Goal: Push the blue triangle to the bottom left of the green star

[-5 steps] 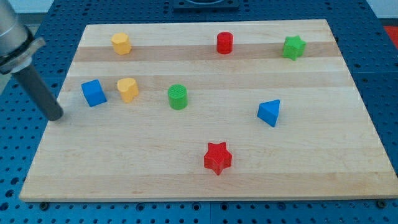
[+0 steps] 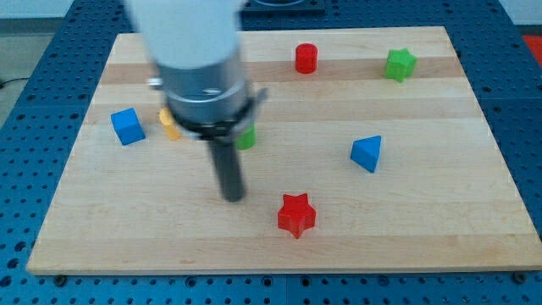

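The blue triangle (image 2: 367,153) lies right of the board's middle. The green star (image 2: 400,64) sits near the top right corner, well above and slightly right of the triangle. My tip (image 2: 233,196) rests on the board left of the red star (image 2: 296,214), far to the left and a little below the blue triangle. The arm's grey body (image 2: 193,59) covers the upper middle left of the board.
A red cylinder (image 2: 306,58) stands at the top centre. A blue cube (image 2: 127,126) is at the left. A yellow block (image 2: 169,125) and a green cylinder (image 2: 246,137) peek out from behind the arm. Wooden board edge (image 2: 271,269) runs along the bottom.
My tip has swept from the board's left edge rightward and down to the lower middle. The arm now hides the top yellow block and partly covers the other yellow block and green cylinder.
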Robot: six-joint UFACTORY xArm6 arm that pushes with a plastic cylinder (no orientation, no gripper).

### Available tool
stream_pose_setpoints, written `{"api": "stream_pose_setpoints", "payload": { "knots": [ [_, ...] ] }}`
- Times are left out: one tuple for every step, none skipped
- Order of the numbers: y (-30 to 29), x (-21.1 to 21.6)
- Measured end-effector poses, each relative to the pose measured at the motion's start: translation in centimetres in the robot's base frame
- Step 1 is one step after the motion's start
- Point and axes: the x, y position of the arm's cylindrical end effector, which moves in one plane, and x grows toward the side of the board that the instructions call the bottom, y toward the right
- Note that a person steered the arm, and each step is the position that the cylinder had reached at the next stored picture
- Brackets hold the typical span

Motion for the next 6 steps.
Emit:
{"api": "stream_pose_setpoints", "payload": {
  "knots": [
    [3.3, 0.0],
    [4.3, 0.2],
    [4.6, 0.2],
    [8.7, 0.0],
    [10.6, 0.0],
    [10.7, 0.0]
  ]
}}
